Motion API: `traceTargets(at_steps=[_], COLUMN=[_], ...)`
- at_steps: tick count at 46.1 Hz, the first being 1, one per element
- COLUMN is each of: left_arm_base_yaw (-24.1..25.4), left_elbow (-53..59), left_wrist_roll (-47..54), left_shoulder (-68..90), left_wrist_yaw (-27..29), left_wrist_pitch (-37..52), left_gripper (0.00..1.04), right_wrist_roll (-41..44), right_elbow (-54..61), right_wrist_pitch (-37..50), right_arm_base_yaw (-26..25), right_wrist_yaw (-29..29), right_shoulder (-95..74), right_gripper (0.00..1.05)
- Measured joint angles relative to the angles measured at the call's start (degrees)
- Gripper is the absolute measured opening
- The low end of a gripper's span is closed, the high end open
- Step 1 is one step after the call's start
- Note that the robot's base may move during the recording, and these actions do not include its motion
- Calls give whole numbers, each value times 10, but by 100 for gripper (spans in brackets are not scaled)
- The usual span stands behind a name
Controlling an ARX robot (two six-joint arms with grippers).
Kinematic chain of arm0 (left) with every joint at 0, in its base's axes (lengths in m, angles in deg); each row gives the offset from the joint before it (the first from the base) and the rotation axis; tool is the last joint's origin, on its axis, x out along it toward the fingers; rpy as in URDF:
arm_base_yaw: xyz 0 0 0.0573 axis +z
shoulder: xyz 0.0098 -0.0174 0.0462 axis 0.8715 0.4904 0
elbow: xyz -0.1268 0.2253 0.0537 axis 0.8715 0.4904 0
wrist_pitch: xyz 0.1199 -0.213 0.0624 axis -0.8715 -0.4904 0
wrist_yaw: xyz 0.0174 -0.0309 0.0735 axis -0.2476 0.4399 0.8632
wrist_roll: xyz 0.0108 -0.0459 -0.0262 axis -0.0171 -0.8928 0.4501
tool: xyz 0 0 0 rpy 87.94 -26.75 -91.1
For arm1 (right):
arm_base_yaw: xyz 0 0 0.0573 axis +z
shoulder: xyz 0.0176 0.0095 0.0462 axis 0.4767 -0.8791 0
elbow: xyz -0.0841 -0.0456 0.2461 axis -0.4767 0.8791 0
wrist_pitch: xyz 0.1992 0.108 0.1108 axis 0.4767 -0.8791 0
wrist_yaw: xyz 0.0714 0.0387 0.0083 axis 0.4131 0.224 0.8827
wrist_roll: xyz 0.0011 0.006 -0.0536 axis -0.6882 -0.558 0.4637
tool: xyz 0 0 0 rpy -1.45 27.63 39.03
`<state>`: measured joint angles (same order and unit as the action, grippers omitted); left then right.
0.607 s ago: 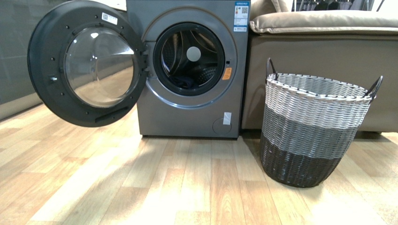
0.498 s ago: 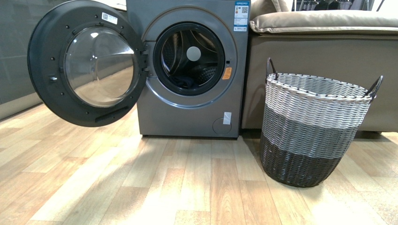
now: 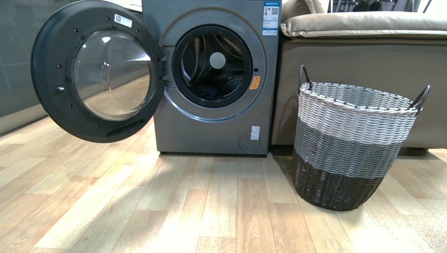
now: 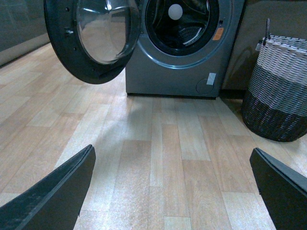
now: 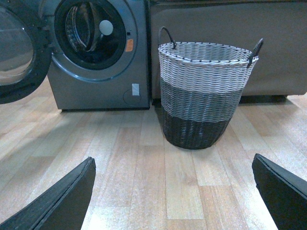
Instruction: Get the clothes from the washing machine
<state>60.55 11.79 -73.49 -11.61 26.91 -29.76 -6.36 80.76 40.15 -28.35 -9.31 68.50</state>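
- My left gripper [image 4: 171, 148] is spread wide — its two dark fingers [image 4: 60, 194] sit at opposite edges of the left wrist view, with bare floor between them and nothing held.
- My right gripper [image 5: 173, 157] is released in the same way, its jaws far apart and empty above the floor.
- Neither of my arms shows in the front view.
- The light wooden plank floor [image 3: 211, 211] lies between me and everything else.
- The woven basket [image 3: 348, 147] stands on the floor to the right, banded white, grey and black, with two dark handles. I cannot see into it from here.
- The round door [image 3: 52, 79] of the washing machine [image 3: 211, 129] is swung fully open to the left, its glass bowl facing me.
- The grey front-loader stands left of the basket, with an orange sticker [image 3: 255, 83] just right of the porthole and a blue label [image 3: 271, 17] at the top right corner.
- The clothes [image 3: 208, 92] are inside the drum — a low heap of dark fabric at the bottom of the opening, well apart from both grippers.
- A beige sofa [image 3: 363, 23] stands just beside the machine, behind the basket.
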Motion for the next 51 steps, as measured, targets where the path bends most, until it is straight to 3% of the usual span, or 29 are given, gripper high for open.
traceTargets(at_steps=[51], left_arm_base_yaw=[0], left_elbow=[0], left_wrist_roll=[0], left_shoulder=[0], left_wrist_yaw=[0], left_wrist_pitch=[0], left_gripper=[98], right_wrist_roll=[0], right_elbow=[0], right_wrist_pitch=[0], right_arm_base_yaw=[0], right_wrist_yaw=[0], right_shoulder=[0], right_gripper=[97])
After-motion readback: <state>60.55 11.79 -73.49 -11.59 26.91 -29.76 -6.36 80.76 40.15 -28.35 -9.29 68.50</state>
